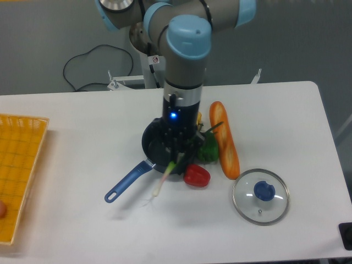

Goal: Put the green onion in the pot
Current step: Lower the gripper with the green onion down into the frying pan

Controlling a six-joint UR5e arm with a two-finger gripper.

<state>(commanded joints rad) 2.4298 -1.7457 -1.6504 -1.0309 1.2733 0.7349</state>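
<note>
White tabletop, grey wall behind, arm base at the back edge. UR5e gripper (177,149) hangs over the pot (155,148), pinching the green onion (165,179) near the middle of the stalk. Onion is slanted: the white rooted end dangles low past the pot's front rim, next to the blue handle (127,180); a thin dark leaf tip pokes out on the right by the green bell pepper (208,147). Fingers are mostly hidden by the wrist, but the stalk is clearly clamped and off the table.

Step, by my read: carry phase, about over the target, release not yet done. The next move calls for getting the hanging white end inside the rim, then lowering and letting go. Risk: the stalk drapes over the rim or tips out.

Nearby: red pepper (196,175) touching the pot's front right, baguette (225,139) just right, glass lid (260,196) well apart, yellow basket (19,165) at far left.
</note>
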